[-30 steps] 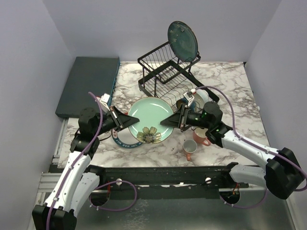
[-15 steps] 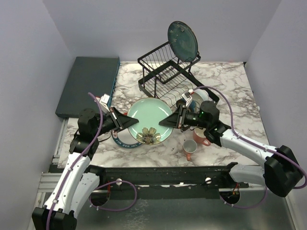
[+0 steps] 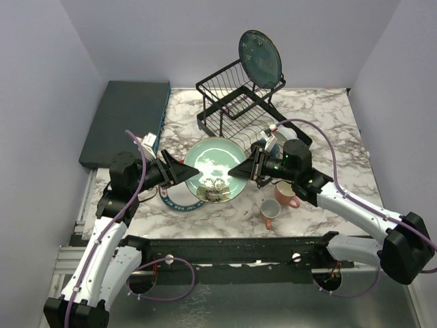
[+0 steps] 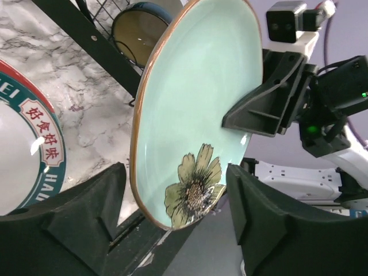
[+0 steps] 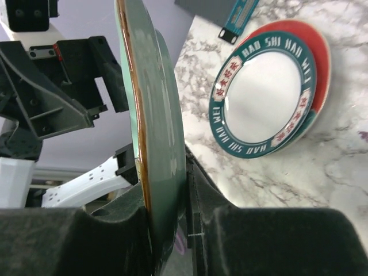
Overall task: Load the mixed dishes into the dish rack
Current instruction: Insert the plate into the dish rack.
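Note:
A pale green plate [image 3: 215, 169] with a painted flower hangs tilted above the table, between my two grippers. My right gripper [image 3: 239, 171] is shut on its right rim; in the right wrist view the plate's edge [image 5: 154, 126] is pinched between both pads. My left gripper [image 3: 189, 169] stands open at the left rim, its fingers [image 4: 98, 201] apart on either side of the plate [image 4: 195, 103] without touching it. The black wire dish rack [image 3: 235, 102] stands behind, with a dark teal plate [image 3: 260, 58] upright on its top and a dark cream-lined bowl [image 4: 141, 26] in its base.
A red-and-teal plate [image 3: 172, 200] lies flat on the marble under the left gripper, seen also in the right wrist view [image 5: 270, 98]. Two pink mugs [image 3: 287, 194] [image 3: 270, 213] sit at the front right. A dark teal slab [image 3: 126, 119] lies at the left.
My left gripper has opened and let go of the pale green plate's rim. The plate has tipped only slightly, held by the right gripper alone.

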You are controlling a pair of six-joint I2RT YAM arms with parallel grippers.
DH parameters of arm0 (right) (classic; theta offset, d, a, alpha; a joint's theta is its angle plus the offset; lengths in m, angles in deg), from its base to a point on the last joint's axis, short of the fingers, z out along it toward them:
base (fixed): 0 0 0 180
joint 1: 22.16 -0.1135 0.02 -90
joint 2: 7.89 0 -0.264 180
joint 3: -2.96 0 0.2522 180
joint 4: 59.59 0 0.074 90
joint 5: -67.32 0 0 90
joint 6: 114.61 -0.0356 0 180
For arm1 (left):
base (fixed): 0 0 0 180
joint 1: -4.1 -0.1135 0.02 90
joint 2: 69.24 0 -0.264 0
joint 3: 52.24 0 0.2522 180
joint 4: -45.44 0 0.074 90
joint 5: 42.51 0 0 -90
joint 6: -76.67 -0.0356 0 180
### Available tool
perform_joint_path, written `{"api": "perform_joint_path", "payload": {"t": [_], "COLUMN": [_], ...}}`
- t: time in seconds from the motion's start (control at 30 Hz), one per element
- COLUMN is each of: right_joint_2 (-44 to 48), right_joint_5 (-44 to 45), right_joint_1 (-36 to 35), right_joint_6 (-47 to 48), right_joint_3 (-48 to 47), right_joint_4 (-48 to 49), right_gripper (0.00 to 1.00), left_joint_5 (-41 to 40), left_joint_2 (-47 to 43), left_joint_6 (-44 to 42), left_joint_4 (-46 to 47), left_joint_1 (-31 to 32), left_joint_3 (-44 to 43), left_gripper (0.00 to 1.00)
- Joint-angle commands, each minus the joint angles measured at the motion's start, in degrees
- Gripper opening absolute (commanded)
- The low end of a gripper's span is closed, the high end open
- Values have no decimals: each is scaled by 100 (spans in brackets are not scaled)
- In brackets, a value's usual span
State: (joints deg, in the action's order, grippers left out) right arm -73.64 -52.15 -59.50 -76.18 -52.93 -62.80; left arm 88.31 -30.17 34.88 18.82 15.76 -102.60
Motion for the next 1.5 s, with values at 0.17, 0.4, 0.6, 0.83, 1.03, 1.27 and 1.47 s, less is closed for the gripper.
{"api": "perform_joint_path", "payload": {"t": [0.17, 0.4, 0.6, 0.83, 1.03, 1.27, 1.47], "right_joint_2": [334, 267, 6, -507, -1110, -1725, -1999], "right_joint_5": [1145, 1955, 2395, 3052, 3102, 2437, 2035], "right_joint_1": [-19, -14, -19, -2, 125, 480, 699], "right_joint_6": [1165, 1935, 2719, 3793, 4573, 5189, 5785], "right_joint_3": [-1285, -2261, -3175, -4147, -5102, -6049, -6517], "right_joint_4": [-1118, -2128, -2646, -2860, -2821, -2724, -2425], "right_gripper": [0, 0, 0, 0, 0, 0, 0], "left_joint_5": [-737, -1276, -1588, -1658, -1745, -1798, -1682], "left_joint_2": [176, 349, 380, 334, 127, -3, -19], "left_joint_6": [-907, -1475, -1691, -1835, -1825, -1751, -1725], "left_joint_4": [-1151, -1808, -1990, -1996, -1923, -1756, -1669], "left_joint_1": [11, 15, 12, 14, 12, 13, 102], "left_joint_3": [-850, -1349, -1379, -1215, -944, -682, -594], "left_gripper": [89, 99, 99, 99, 99, 99, 99]}}
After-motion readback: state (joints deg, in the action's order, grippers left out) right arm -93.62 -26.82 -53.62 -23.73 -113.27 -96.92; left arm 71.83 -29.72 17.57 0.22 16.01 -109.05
